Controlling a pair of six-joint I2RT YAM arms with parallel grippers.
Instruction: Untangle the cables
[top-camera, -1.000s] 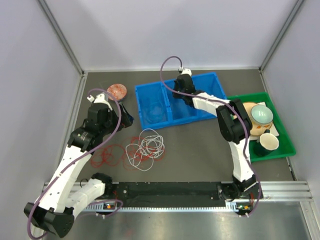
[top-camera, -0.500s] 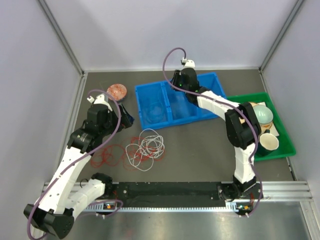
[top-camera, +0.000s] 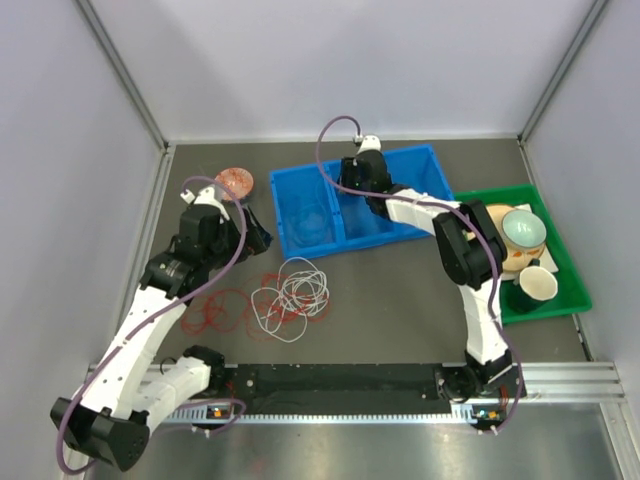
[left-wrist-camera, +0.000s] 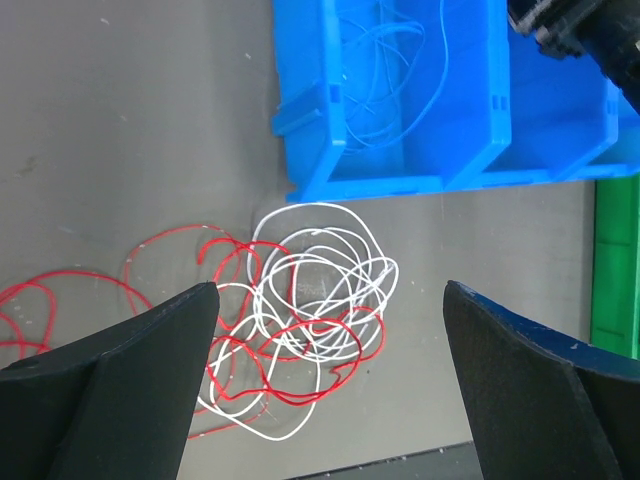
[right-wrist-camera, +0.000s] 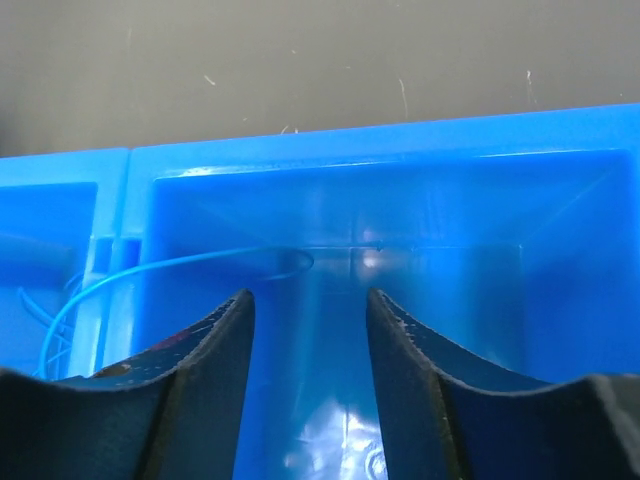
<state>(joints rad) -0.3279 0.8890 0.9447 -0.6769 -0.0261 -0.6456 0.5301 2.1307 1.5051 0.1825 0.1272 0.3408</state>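
White cable (left-wrist-camera: 320, 270), red cable (top-camera: 210, 310), dark grey table (top-camera: 400, 300). Blue cable (right-wrist-camera: 180, 262) is nearly the same shade as the blue bin (left-wrist-camera: 470, 120). Green tray (top-camera: 570, 300) – teal bowl (top-camera: 523, 228), cream cup (top-camera: 538, 284). White arms (top-camera: 150, 320), purple hoses (top-camera: 335, 130) – speckled pink-red disc (top-camera: 233, 181).

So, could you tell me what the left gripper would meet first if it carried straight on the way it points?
Most likely the tangle of white and red cables, centred between the fingers of the open left gripper in its wrist view. Nothing shows in between, though depth is hard to judge.
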